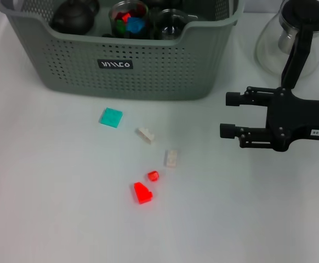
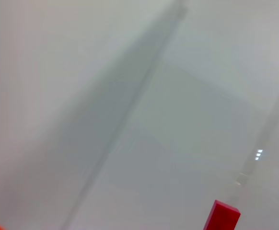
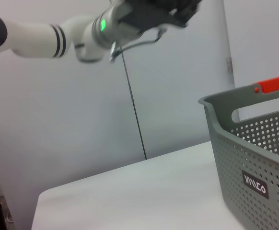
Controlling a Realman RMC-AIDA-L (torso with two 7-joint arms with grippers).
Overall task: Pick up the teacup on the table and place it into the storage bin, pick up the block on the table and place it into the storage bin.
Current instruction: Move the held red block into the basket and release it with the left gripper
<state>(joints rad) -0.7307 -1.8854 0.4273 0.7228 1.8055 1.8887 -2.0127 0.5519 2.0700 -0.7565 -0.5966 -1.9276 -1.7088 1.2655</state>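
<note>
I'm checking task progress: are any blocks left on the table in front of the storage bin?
Yes: the head view shows a teal block, two cream blocks and two red blocks lying on the table before the storage bin.

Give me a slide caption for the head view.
Right hand open beside the storage bin, with loose blocks scattered on the table.

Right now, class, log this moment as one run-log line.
right gripper: open, empty, above table beside blocks | left gripper: raised, away from table | storage bin: holds teaware | red block, teal block: on table
</note>
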